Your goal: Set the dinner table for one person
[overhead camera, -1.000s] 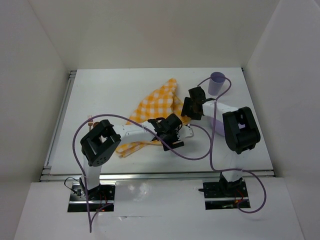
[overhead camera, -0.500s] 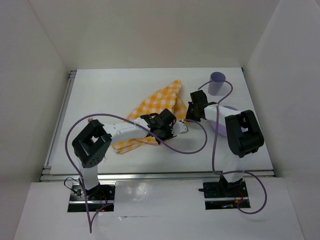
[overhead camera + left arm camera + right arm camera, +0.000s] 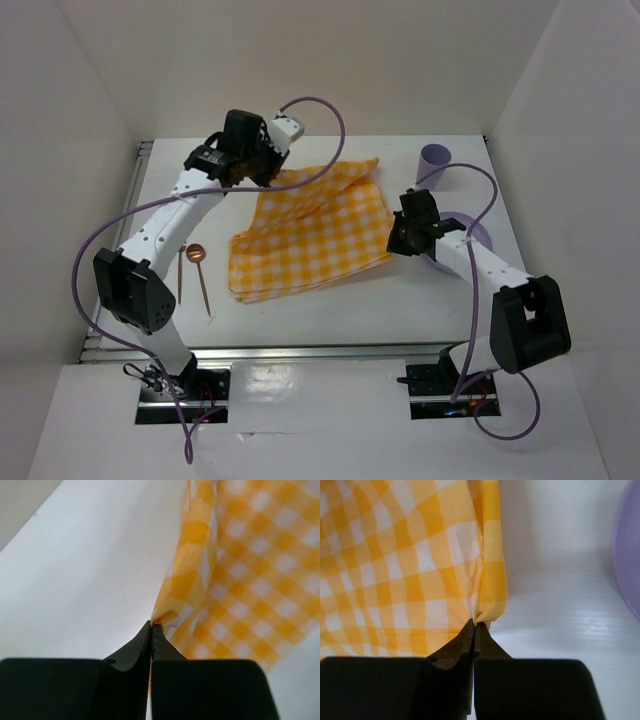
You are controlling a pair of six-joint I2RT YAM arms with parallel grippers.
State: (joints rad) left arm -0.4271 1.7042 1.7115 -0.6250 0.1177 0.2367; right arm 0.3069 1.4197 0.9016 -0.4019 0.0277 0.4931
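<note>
A yellow-and-white checked cloth (image 3: 315, 235) lies spread over the middle of the white dinner table (image 3: 350, 310). My left gripper (image 3: 268, 175) is at the far left of the cloth, shut on its far corner. In the left wrist view that gripper (image 3: 152, 626) pinches a bunched fold of the cloth (image 3: 250, 570). My right gripper (image 3: 397, 240) is shut on the cloth's right corner. The right wrist view shows its tips (image 3: 474, 623) closed on a small pucker of the cloth (image 3: 395, 565) just above the table.
A purple cup (image 3: 433, 165) stands at the back right. A purple plate (image 3: 472, 230) lies partly under the right arm; its rim (image 3: 630, 555) shows in the right wrist view. A copper spoon (image 3: 198, 258) and another thin utensil (image 3: 181, 272) lie left of the cloth.
Both grippers shut on cloth corners. The left arm swung up and to the back and the right arm rose a little. The crumpled cloth opened out partly, and the utensils came into view.
</note>
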